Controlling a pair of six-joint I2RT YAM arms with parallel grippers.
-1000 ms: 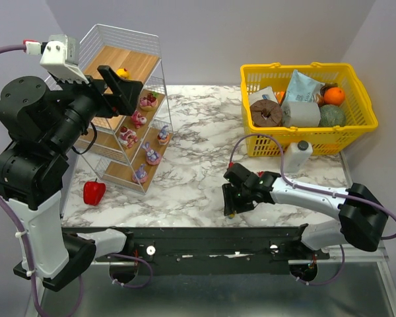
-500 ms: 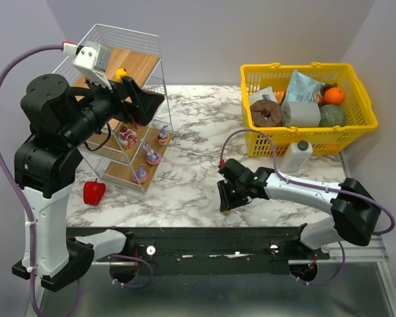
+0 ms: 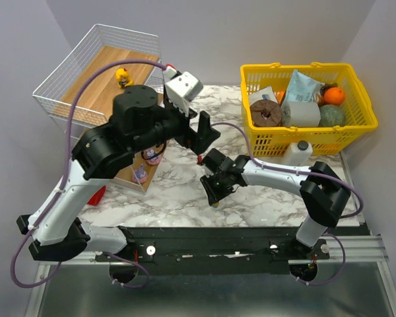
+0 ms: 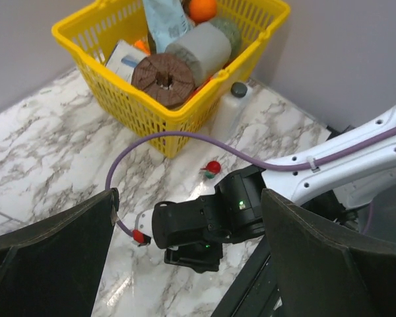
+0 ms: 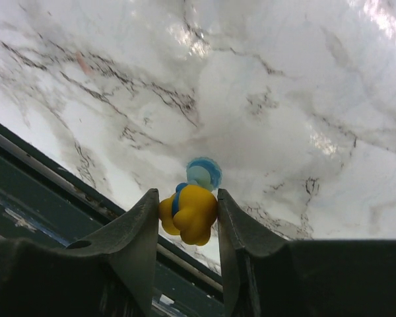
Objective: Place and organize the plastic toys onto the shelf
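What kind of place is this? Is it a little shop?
Probably a robot lab dressed up like a pretend shop: robot arms at a marble table, a yellow basket of groceries, and a wire shelf holding little toys.

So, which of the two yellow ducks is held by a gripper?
The duck with a blue part, pinched in the right gripper; the other duck sits on the shelf's top board.

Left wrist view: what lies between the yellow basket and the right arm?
A small red toy lies on the marble there, and a white bottle stands beside the yellow basket; the left wrist view shows both.
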